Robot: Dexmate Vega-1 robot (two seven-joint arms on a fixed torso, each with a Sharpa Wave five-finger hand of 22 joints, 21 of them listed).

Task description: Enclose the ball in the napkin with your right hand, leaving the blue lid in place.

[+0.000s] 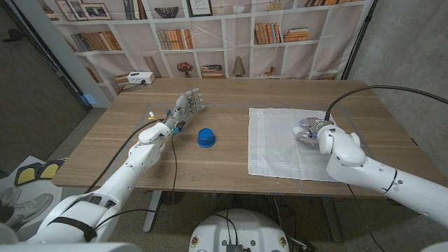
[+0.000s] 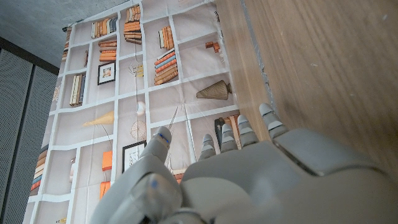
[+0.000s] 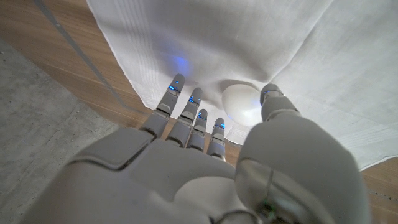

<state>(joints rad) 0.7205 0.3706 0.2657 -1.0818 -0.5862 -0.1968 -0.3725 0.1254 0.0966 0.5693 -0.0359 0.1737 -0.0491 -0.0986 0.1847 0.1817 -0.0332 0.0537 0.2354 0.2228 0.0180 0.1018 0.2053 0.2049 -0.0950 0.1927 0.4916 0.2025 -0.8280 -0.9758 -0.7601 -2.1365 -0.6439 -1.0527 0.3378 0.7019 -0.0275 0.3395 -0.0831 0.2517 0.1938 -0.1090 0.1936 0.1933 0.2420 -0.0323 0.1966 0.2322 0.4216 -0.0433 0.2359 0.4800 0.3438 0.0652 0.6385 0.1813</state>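
Your left hand (image 1: pixel 187 106) was over the desk (image 1: pixel 231 162) toward its far left corner, with the fingers stretched out and a little apart, pointing to the far edge, and it was holding nothing; in the left wrist view the same hand (image 2: pixel 249 171) showed its fingers straight, with the wood of the desk on one side of them and the bookshelf backdrop (image 2: pixel 124 81) beyond them. The blue lid (image 1: pixel 205 137) stood on the bare wood just beside that hand, a little nearer to the front edge, and it was apart from the napkin. The white napkin (image 1: pixel 276 143) lay spread flat on the right half of the desk, with its front border near the front edge. Your right hand (image 1: pixel 311 131) was over the right part of the napkin, toward its far right corner. In the right wrist view the hand (image 3: pixel 211 155) had its fingers (image 3: pixel 186 115) reaching over the cloth, and the white ball (image 3: pixel 242 104) lay on the napkin (image 3: pixel 249 43) between these fingers and the thumb. I cannot tell if the fingers were really touching the ball; they were spread and not closed on it. The napkin was not yet folded over the ball.
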